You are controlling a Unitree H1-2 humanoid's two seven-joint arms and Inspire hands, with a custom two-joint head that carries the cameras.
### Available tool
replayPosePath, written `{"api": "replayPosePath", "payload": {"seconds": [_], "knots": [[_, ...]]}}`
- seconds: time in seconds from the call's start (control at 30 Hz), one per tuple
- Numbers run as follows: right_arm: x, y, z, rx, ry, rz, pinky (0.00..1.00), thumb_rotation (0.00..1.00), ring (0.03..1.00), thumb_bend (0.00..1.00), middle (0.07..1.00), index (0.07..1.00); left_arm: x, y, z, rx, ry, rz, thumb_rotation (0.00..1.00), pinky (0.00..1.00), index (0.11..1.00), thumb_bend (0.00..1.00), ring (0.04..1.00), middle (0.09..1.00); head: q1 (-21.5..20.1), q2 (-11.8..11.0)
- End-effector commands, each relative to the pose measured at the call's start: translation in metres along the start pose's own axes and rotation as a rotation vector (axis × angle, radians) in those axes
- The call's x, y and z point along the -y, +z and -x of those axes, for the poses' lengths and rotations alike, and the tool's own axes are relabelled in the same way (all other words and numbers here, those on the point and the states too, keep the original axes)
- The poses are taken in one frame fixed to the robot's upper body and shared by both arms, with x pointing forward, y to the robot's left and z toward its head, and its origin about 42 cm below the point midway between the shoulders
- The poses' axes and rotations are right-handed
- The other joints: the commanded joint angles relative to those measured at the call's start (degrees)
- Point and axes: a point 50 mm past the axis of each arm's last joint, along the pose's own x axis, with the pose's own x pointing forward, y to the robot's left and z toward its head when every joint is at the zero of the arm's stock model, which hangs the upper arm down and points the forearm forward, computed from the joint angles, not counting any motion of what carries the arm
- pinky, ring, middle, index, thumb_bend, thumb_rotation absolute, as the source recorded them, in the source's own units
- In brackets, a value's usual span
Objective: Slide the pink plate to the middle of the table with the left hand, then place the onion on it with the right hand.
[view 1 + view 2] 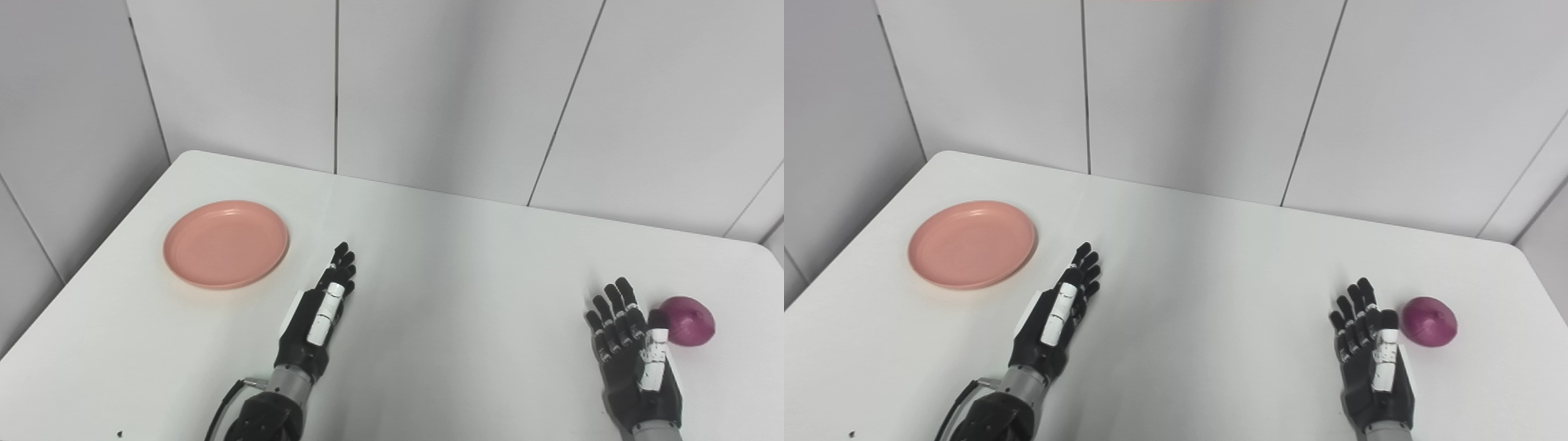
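Observation:
The pink plate [225,243] lies flat on the left part of the white table [465,263]. My left hand [318,315] is open and empty, fingers stretched forward, to the right of the plate and a little nearer to me, not touching it. The purple-red onion [690,321] sits on the table near the right edge. My right hand [634,355] is open and empty, fingers up, just left of the onion and apart from it. Both also show in the right eye view: plate [971,244], onion [1429,321].
Grey wall panels [429,92] stand behind the table's far edge. The table's left edge runs diagonally close to the plate. A small dark speck [119,433] lies on the table near the front left. A cable [223,401] runs at my left wrist.

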Motion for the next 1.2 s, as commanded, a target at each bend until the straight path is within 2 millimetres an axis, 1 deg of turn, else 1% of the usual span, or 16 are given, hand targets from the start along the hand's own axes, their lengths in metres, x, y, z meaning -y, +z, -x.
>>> {"api": "replayPosePath", "payload": {"seconds": [0.0, 0.13, 0.2, 0.4, 0.5, 0.57, 0.63, 0.7, 0.73, 0.77, 0.8, 0.87, 0.9, 1.0, 1.07, 1.17], "knots": [[0.043, -0.038, 0.039, -0.167, -0.106, -0.003, 1.00, 0.92, 1.000, 0.82, 1.000, 1.000, 0.008, -0.023, 0.008, -0.102, 0.009, 0.017, 0.91, 1.00, 1.000, 0.85, 1.000, 1.000, 0.85, -0.23], [0.050, -0.041, 0.038, -0.172, -0.105, -0.012, 1.00, 0.89, 1.000, 0.86, 1.000, 1.000, 0.012, -0.025, 0.007, -0.103, 0.014, 0.024, 0.91, 1.00, 1.000, 0.81, 1.000, 1.000, 2.07, -0.65], [0.051, -0.041, 0.038, -0.174, -0.107, -0.018, 1.00, 0.88, 1.000, 0.87, 1.000, 1.000, 0.014, -0.025, 0.006, -0.102, 0.015, 0.024, 0.91, 1.00, 1.000, 0.80, 1.000, 1.000, 2.43, -0.79], [0.054, -0.042, 0.037, -0.180, -0.107, -0.027, 1.00, 0.89, 1.000, 0.87, 1.000, 1.000, 0.014, -0.027, 0.004, -0.101, 0.015, 0.019, 0.91, 1.00, 1.000, 0.80, 1.000, 1.000, 2.65, -1.59], [0.053, -0.044, 0.036, -0.178, -0.109, -0.032, 1.00, 0.87, 1.000, 0.89, 1.000, 1.000, 0.011, -0.025, 0.003, -0.095, 0.018, 0.025, 0.91, 1.00, 1.000, 0.82, 1.000, 1.000, 2.56, -1.76], [0.053, -0.045, 0.036, -0.179, -0.108, -0.033, 1.00, 0.86, 1.000, 0.90, 1.000, 1.000, 0.004, -0.015, 0.001, -0.063, 0.019, 0.039, 0.91, 1.00, 1.000, 0.86, 1.000, 1.000, 2.64, -1.94], [0.053, -0.046, 0.035, -0.180, -0.106, -0.035, 1.00, 0.86, 1.000, 0.90, 1.000, 1.000, -0.001, -0.005, -0.002, -0.028, 0.017, 0.043, 0.90, 1.00, 1.000, 0.87, 1.000, 1.000, 2.63, -2.17], [0.052, -0.047, 0.035, -0.180, -0.108, -0.040, 1.00, 0.86, 0.999, 0.90, 1.000, 1.000, -0.008, 0.011, -0.007, 0.021, 0.004, 0.032, 0.89, 1.00, 1.000, 0.91, 0.958, 0.974, 2.52, -2.26], [0.052, -0.047, 0.035, -0.180, -0.109, -0.040, 1.00, 0.85, 0.998, 0.91, 1.000, 1.000, -0.012, 0.020, -0.010, 0.041, -0.014, 0.024, 0.87, 0.96, 0.975, 0.92, 0.923, 0.937, 2.52, -2.26], [0.051, -0.047, 0.035, -0.179, -0.109, -0.037, 1.00, 0.85, 0.996, 0.91, 1.000, 1.000, -0.015, 0.028, -0.013, 0.058, -0.034, 0.015, 0.88, 0.94, 0.974, 0.92, 0.909, 0.925, 2.33, -2.31], [0.051, -0.048, 0.035, -0.179, -0.108, -0.034, 1.00, 0.85, 0.996, 0.92, 1.000, 1.000, -0.018, 0.037, -0.016, 0.072, -0.058, 0.006, 0.89, 0.90, 0.967, 0.91, 0.882, 0.912, 2.33, -2.31], [0.049, -0.048, 0.034, -0.176, -0.106, -0.036, 1.00, 0.85, 0.996, 0.92, 1.000, 1.000, -0.023, 0.051, -0.022, 0.091, -0.100, -0.005, 0.90, 0.87, 0.962, 0.91, 0.868, 0.907, 2.11, -2.42], [0.049, -0.048, 0.034, -0.175, -0.105, -0.039, 1.00, 0.85, 0.997, 0.92, 1.000, 1.000, -0.027, 0.064, -0.028, 0.115, -0.122, -0.025, 0.90, 0.86, 0.959, 0.91, 0.861, 0.905, 1.90, -2.51], [0.048, -0.049, 0.034, -0.171, -0.106, -0.045, 1.00, 0.84, 0.980, 0.93, 1.000, 0.983, -0.036, 0.092, -0.043, 0.174, -0.151, -0.079, 0.91, 0.77, 0.915, 0.95, 0.839, 0.888, 1.72, -2.64], [0.048, -0.049, 0.034, -0.167, -0.104, -0.044, 0.99, 0.83, 0.975, 0.94, 1.000, 0.976, -0.044, 0.108, -0.056, 0.218, -0.146, -0.102, 0.91, 0.76, 0.895, 0.97, 0.831, 0.874, 1.68, -2.76], [0.048, -0.049, 0.034, -0.163, -0.102, -0.041, 0.99, 0.83, 0.973, 0.94, 0.999, 0.968, -0.060, 0.128, -0.074, 0.283, -0.141, -0.111, 0.89, 0.75, 0.877, 0.98, 0.821, 0.855, 1.68, -2.76]]}}
